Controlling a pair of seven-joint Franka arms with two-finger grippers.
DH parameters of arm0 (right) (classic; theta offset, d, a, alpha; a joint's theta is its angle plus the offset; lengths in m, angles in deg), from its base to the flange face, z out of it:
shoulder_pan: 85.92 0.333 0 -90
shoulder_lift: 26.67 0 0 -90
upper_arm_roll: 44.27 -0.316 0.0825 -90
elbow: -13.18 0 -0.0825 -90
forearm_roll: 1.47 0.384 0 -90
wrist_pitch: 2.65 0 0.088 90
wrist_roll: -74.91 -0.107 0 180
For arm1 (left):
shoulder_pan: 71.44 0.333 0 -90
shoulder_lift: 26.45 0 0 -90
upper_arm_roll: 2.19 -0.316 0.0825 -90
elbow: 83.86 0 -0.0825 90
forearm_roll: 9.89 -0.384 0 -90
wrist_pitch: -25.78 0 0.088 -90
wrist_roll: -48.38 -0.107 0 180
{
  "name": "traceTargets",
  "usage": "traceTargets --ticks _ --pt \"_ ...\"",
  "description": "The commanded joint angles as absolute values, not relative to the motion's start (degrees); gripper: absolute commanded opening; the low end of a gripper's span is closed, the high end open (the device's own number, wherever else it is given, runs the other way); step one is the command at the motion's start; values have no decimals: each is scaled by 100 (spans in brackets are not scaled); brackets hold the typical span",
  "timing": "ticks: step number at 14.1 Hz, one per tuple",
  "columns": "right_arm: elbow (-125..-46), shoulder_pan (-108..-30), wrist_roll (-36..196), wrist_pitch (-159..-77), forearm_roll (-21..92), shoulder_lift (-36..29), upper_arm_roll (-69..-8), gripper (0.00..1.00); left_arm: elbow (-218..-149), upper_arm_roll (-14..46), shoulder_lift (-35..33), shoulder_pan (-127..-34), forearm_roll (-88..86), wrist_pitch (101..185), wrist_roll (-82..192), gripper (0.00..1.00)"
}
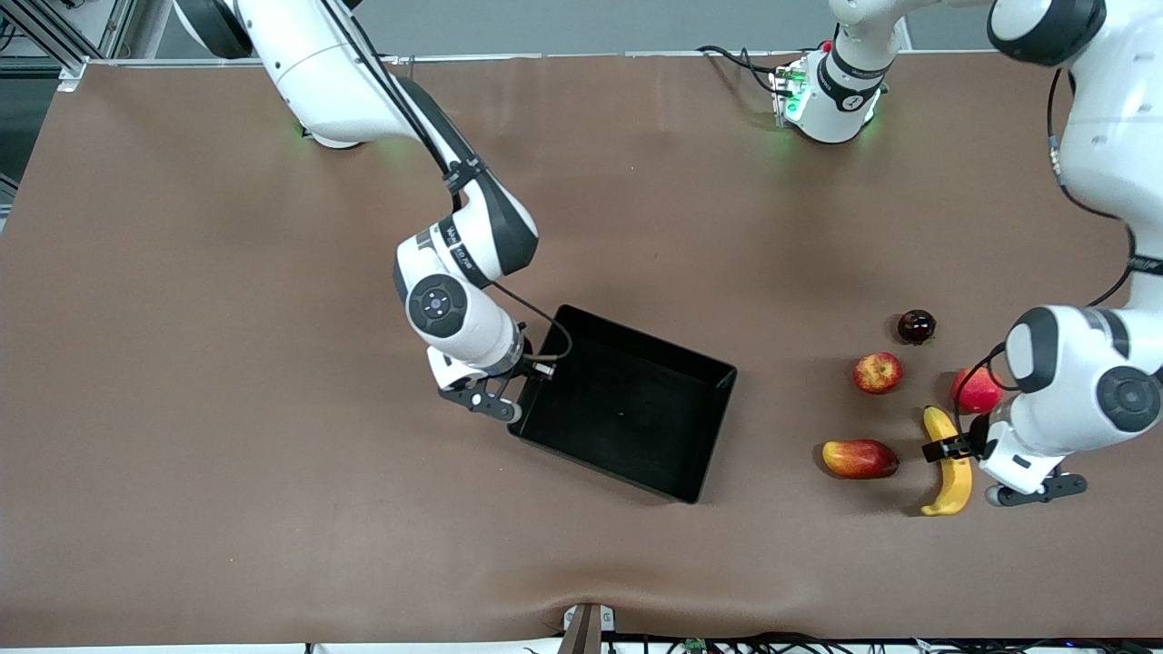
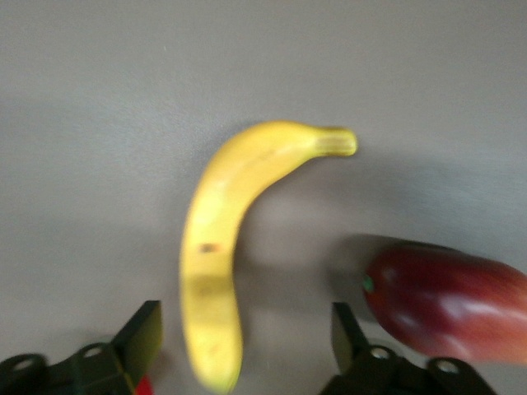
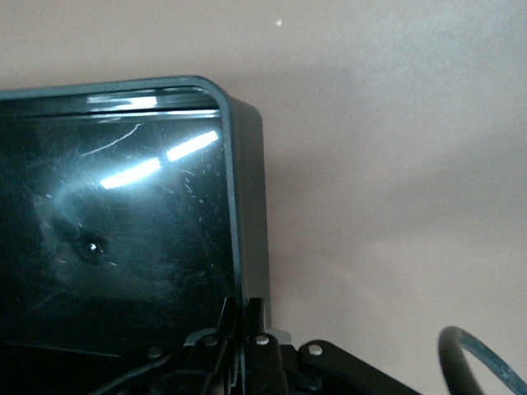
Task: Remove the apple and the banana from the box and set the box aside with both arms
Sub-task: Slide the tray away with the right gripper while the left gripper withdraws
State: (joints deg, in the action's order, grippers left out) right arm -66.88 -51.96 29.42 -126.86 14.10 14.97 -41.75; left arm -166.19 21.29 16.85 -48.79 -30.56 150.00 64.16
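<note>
both fruits lie outside the box [image 1: 627,413]: left gripper [image 2: 239,346] stands wide open astride the banana [image 2: 218,271], apple [image 1: 878,372] nearby; right gripper [image 3: 247,346] pinches the box wall, likely for moving.

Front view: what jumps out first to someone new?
The black box, empty mid-table, with the right gripper shut on its wall at the right arm's end. Then the fruit cluster toward the left arm's end: the banana lies on the table under the open left gripper, with the apple farther from the camera.
</note>
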Motion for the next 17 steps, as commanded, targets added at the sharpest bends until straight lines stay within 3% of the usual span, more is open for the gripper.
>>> traceTargets --ticks 1,6,9,13,17 --pt "-6312 -5427 3209 -12072 1549 1421 -4216 0 -16832 2294 838 -4806 -2967 14410 6438 100" --pt "-6179 -5998 4342 -10946 1480 938 -4163 0 -16806 2303 -506 -4797 -2949 13716 5921 100" --pt "-6249 -6656 4878 -9804 1418 560 -4146 0 -16797 2269 -1280 -4771 -2065 12732 5657 100" --pt "-6592 -7271 5457 -9496 961 93 -4146 0 -16806 2365 -1633 -4692 -1869 12554 5506 100" --pt "-7074 -8413 7162 -9292 934 -179 -4137 0 -16806 2453 -1765 -4692 -1324 12545 5313 100"
